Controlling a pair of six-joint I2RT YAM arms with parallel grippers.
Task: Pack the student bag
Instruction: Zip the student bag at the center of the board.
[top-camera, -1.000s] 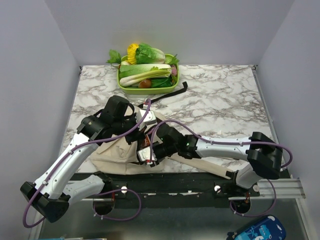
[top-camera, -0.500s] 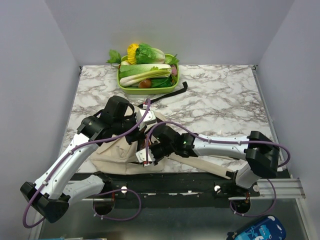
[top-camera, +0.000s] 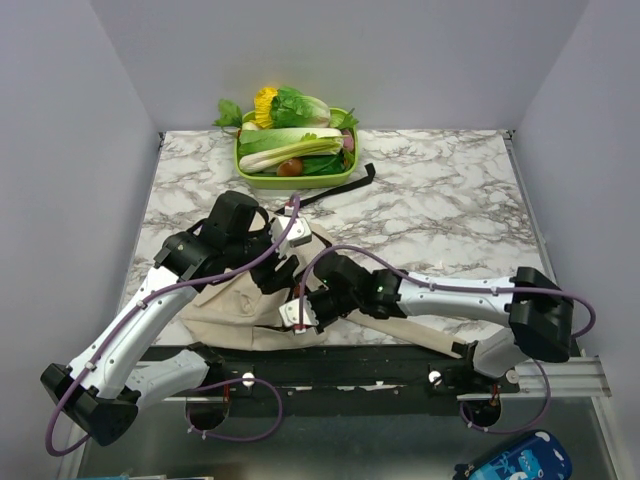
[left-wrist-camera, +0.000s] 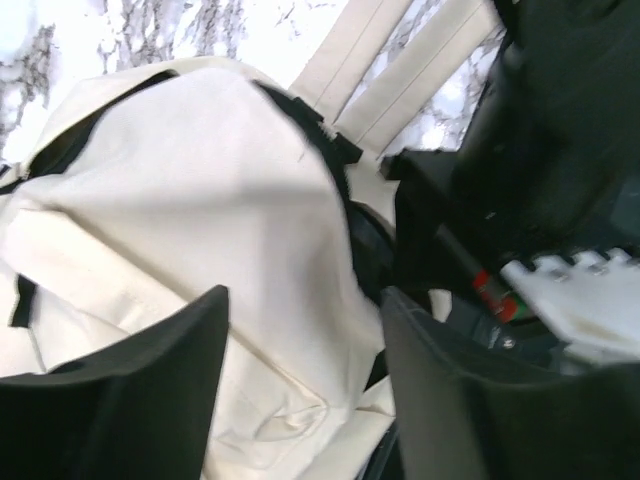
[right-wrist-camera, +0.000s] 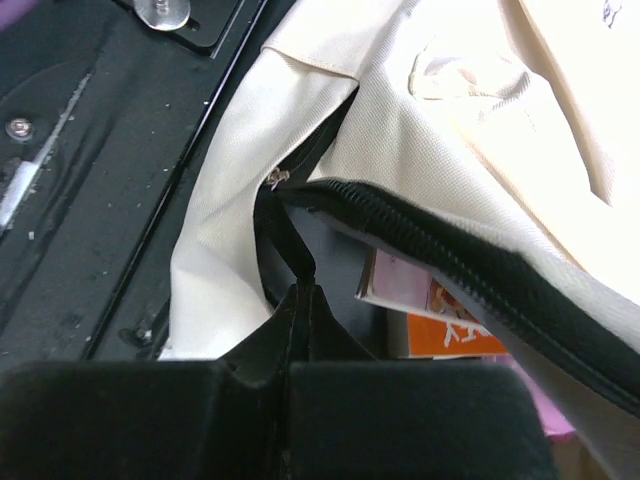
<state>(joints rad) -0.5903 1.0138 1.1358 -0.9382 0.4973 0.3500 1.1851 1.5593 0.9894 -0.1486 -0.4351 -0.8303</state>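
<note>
Dragging its pinched black zipper pull (right-wrist-camera: 285, 240) slightly back toward its own base, the right gripper (right-wrist-camera: 300, 300) works the student bag (top-camera: 225, 305) lying beneath it. The left gripper (left-wrist-camera: 300, 340) hangs spread above, and zipping seems under way.

My left arm (top-camera: 130, 330) and right arm (top-camera: 450, 297) are wearing white shells between chunky black joints, each trailing a purple cable (top-camera: 340, 248) alongside. Along the bottom of the wrist views, my left gripper (left-wrist-camera: 305, 300) and right gripper (right-wrist-camera: 300, 300) are showing broad matte-black fingers (left-wrist-camera: 120, 400).
</note>
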